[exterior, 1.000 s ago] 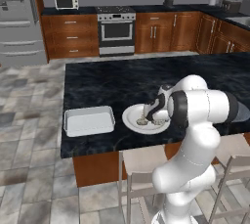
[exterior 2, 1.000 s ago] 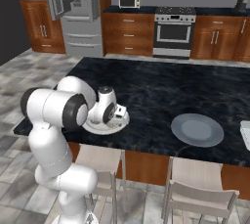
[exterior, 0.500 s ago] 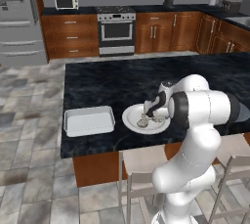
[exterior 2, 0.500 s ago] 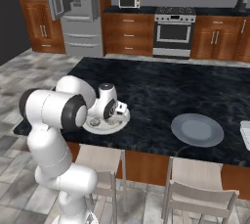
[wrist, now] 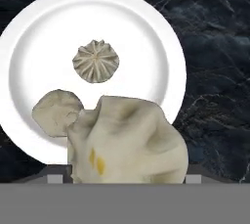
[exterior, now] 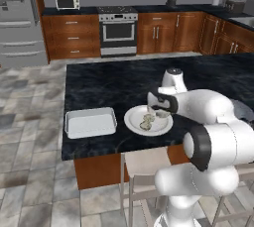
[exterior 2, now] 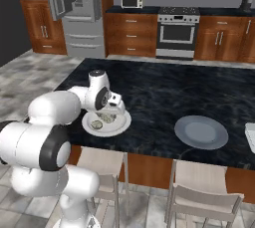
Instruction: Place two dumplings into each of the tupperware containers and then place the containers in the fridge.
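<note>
Two dumplings (wrist: 96, 61) are sitting on the white plate (wrist: 151, 32), a third, soft and easily squashed, filling the wide-open end effector (wrist: 127, 181), best pinched gently across its plump middle.

one pale dumpling in my gripper, two on my white plate (wrist: 161, 37), empty grey-white tupperware container (exterior: 90, 122) left of it, fridge (exterior 2: 74, 10) open at far wall

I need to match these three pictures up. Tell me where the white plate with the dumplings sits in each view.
Left base view: white plate at centre, on the near edge of the island, right of the tupperware container.
Right base view: left of centre, under the arm's hand.
Hand view: upper left, on the black counter.
Shared landmark: the dumplings lying on it.
</note>
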